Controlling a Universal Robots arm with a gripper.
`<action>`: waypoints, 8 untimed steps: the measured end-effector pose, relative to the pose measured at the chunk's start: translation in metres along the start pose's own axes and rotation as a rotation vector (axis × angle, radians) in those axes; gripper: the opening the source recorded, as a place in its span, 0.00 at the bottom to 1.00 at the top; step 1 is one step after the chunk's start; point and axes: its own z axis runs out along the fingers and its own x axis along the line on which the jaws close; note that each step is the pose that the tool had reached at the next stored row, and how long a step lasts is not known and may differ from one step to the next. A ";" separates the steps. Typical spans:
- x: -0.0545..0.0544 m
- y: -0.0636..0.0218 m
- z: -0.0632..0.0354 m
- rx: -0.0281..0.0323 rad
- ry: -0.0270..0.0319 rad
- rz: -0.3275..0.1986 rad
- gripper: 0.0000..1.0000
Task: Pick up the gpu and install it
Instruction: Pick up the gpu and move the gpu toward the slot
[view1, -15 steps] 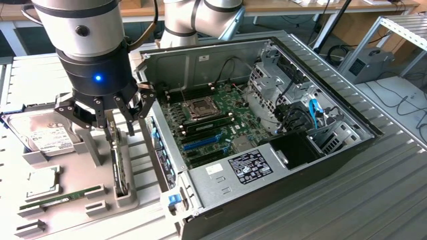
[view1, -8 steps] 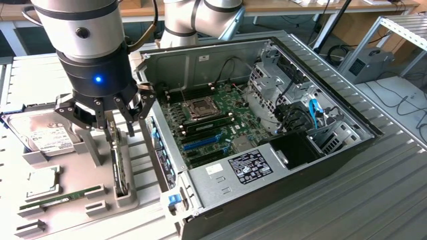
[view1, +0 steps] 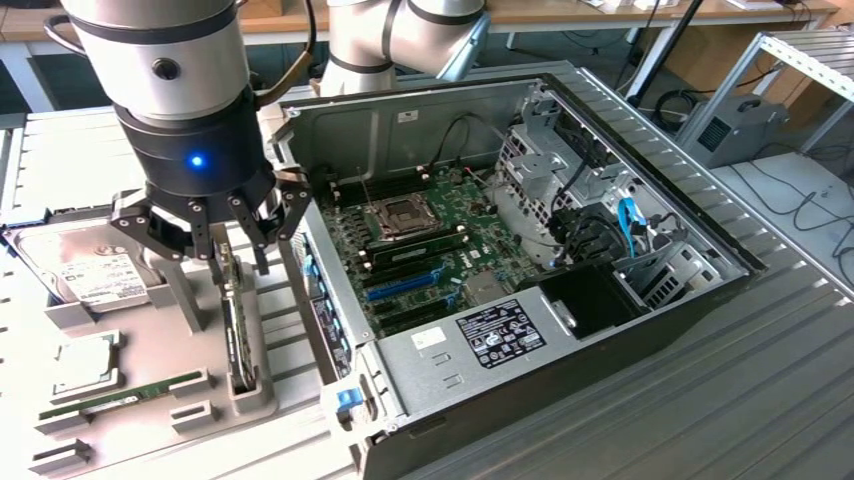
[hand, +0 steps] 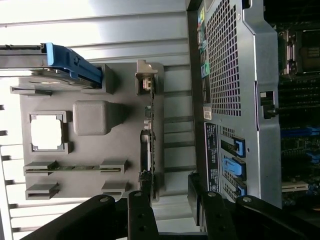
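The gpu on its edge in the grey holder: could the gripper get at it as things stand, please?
Probably yes. The gripper hangs open over the gpu, whose top edge stands bare; the computer case beside it leaves a gap.

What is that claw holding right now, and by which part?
Nothing. The claw is open, poised over the gpu, which stands on edge in the grey holder, not gripped.

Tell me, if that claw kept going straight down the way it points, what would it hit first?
Probably the gpu, standing on edge in the grey tray right under the open gripper. Depth is hard to judge: it might straddle the card and reach the tray instead.
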 end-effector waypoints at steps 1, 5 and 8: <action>0.000 0.0000 0.0003 0.0002 0.0000 0.000 0.42; 0.000 0.0000 0.0012 0.0007 0.0000 0.000 0.42; 0.000 0.0000 0.0020 0.0012 0.0000 0.000 0.42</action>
